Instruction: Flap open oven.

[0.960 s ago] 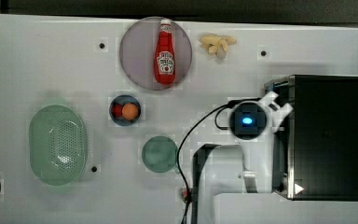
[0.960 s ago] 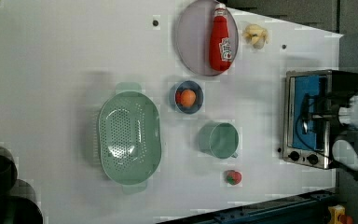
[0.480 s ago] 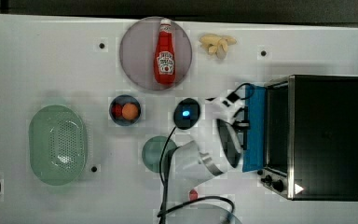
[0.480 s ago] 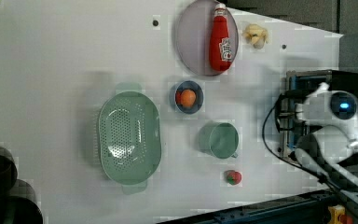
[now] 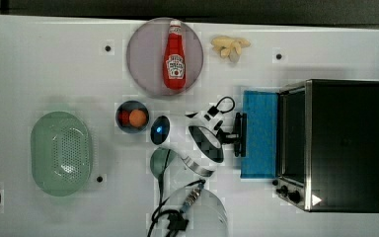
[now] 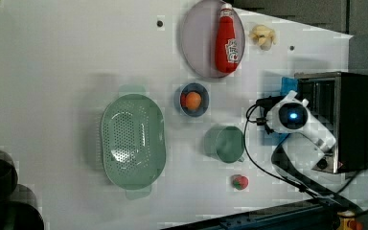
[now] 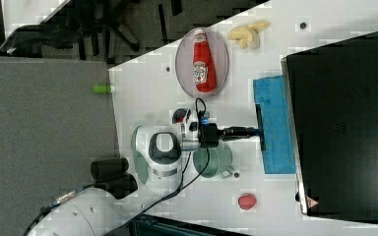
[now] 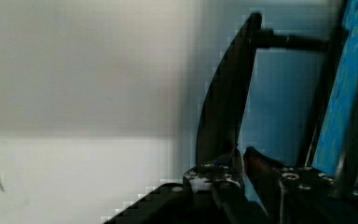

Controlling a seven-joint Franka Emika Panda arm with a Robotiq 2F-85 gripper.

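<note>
On the top view's right sits the oven (image 5: 345, 143), its blue door (image 5: 259, 133) folded flat toward the table's middle. From the right view I see the arm (image 7: 162, 152) stretched level, its gripper (image 7: 256, 132) narrowed on the handle (image 7: 260, 127); the top view shows that grip too. Up close in the wrist view, I see the fingers (image 8: 256, 163) pinching the dark bar (image 8: 228, 93) beside the blue glass.

My arm reaches out low and level toward the top view's right, forearm bent at the elbow, wrist rolled sideways. The gripper (image 5: 239, 134) points down at a slant, its jaws pinched narrowly around the oven's (image 5: 345, 143) handle bar (image 7: 261, 129).
</note>
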